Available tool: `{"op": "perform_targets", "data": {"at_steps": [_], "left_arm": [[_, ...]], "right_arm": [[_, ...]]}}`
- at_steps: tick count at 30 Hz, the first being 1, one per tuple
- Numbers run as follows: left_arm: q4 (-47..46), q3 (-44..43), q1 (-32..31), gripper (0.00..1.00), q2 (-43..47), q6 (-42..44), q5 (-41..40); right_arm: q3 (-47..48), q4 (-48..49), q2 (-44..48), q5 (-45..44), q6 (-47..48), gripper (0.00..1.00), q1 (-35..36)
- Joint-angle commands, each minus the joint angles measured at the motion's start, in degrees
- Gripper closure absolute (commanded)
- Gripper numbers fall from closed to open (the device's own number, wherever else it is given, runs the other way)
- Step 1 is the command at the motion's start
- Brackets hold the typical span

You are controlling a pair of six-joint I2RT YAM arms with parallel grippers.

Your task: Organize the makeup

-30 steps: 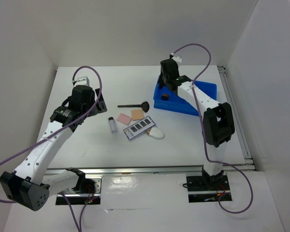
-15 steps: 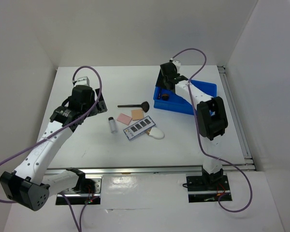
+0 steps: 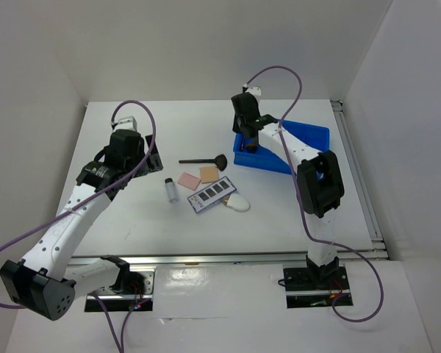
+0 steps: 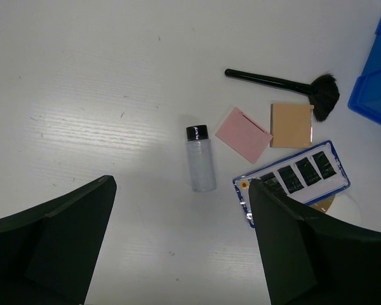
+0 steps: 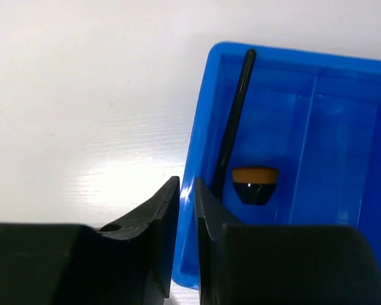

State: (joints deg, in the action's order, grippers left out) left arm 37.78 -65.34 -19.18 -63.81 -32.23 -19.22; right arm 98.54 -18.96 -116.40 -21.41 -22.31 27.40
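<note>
White table (image 3: pixel 169 125), blue tray (image 3: pixel 309 136) near its far right corner. Right end effector (image 5: pixel 187 184) above the tray's left wall, fingers nearly together. Left end effector (image 4: pixel 181 183) spread wide apart, nearer the left edge. One brush (image 5: pixel 235 121) inside the tray's left compartment. Second brush (image 4: pixel 273 81), palette (image 4: pixel 292 181), sponge (image 3: pixel 237 203), pink pad (image 4: pixel 243 134), tan pad (image 4: pixel 291 125) and vial (image 4: pixel 200 166) clustered midway between the left and right edges.

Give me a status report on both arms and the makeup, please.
Left gripper open above vial. Right gripper shut, empty, at tray wall. One brush in tray; other brush, pads, palette, sponge on table. Nothing blocking.
</note>
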Motion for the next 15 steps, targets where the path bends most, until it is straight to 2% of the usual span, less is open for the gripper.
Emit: {"op": "perform_targets", "data": {"at_steps": [1,4,7,10,11,14,15], "left_arm": [[-0.25,-1.02,-0.16,0.0,-0.17,1.11,0.06],[-0.25,-1.02,-0.16,0.0,0.35,1.64,-0.46],[0.28,-1.02,-0.16,0.0,0.35,1.64,-1.6],[0.28,-1.02,-0.16,0.0,0.35,1.64,-1.61],[0.28,-1.02,-0.16,0.0,0.35,1.64,-1.61],[0.8,-1.54,-0.16,0.0,0.35,1.64,-1.61],[0.8,-1.54,-0.16,0.0,0.35,1.64,-1.61]], "right_arm": [[5.42,0.69,-0.84,0.48,-1.15,0.78,-2.96],[7.62,-1.16,-3.74,5.66,-4.31,0.78,-6.29],[8.95,-0.64,-4.27,9.1,-2.85,0.78,-5.79],[7.81,3.66,-3.75,11.12,2.42,0.69,-2.97],[7.81,5.32,-3.75,12.26,7.23,0.66,-0.96],[10.08,4.64,-5.06,15.69,18.76,0.49,3.27],[10.61,4.11,-6.46,16.91,22.01,0.39,4.32]]}}
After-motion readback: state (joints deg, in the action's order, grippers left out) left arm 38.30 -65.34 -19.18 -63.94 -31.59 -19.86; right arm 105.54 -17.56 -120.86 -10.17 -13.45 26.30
